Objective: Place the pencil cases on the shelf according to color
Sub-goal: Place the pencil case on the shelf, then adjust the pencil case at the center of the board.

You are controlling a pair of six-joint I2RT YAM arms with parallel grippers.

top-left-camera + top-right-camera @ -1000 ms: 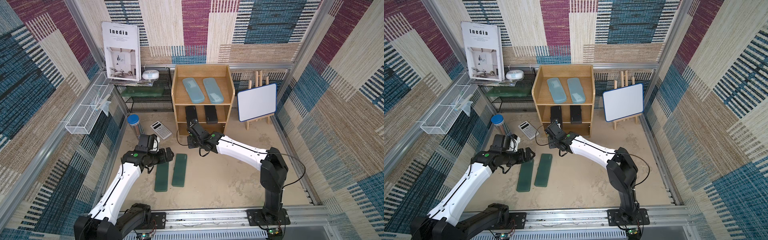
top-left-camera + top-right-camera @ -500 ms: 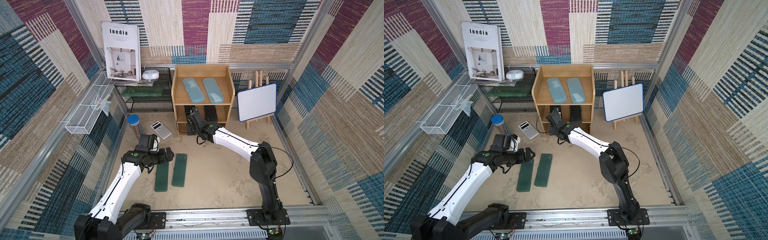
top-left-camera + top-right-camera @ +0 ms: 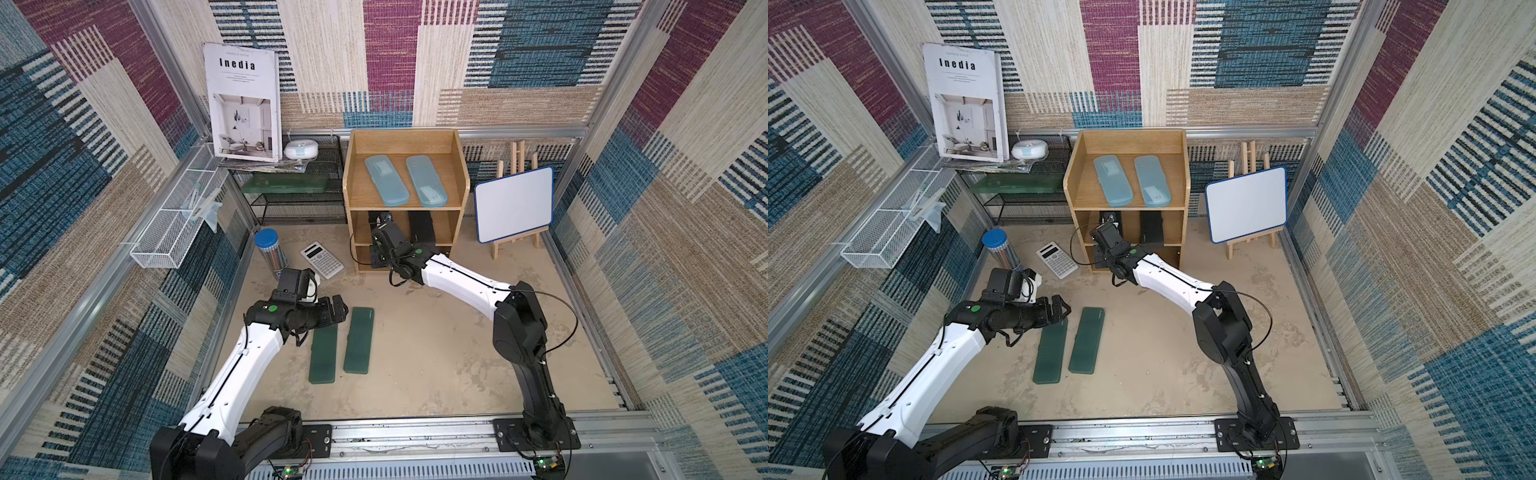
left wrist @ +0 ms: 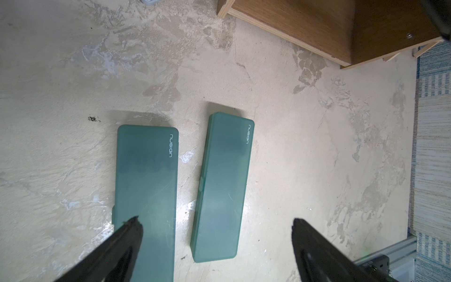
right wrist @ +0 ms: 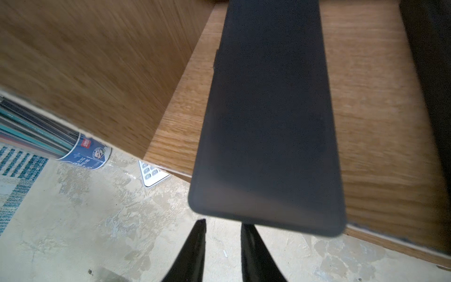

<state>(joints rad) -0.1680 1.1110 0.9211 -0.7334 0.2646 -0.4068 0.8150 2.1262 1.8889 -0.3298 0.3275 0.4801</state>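
Observation:
Two light blue pencil cases (image 3: 386,179) (image 3: 426,180) lie on top of the wooden shelf (image 3: 464,183). On its middle tier are two black pencil cases: one (image 3: 422,226) to the right, and one (image 5: 268,122) whose near end sticks out over the board's front edge. My right gripper (image 5: 222,223) is shut with nothing between its fingers, its tips right at that near end; in the top view it (image 3: 381,222) reaches into the tier. Two dark green pencil cases (image 3: 323,353) (image 3: 359,340) lie side by side on the floor. My left gripper (image 4: 216,219) hovers open above their ends.
A white calculator (image 3: 322,259) and a blue-lidded tube (image 3: 269,253) stand left of the shelf. A black mesh rack (image 3: 299,199) and a white wire basket (image 3: 174,232) line the left wall. A small whiteboard on an easel (image 3: 514,210) stands right of the shelf.
My right arm has moved forward to the shelf's middle tier, with its shut gripper at the near end of the left black case. The left arm and the green cases have not moved.

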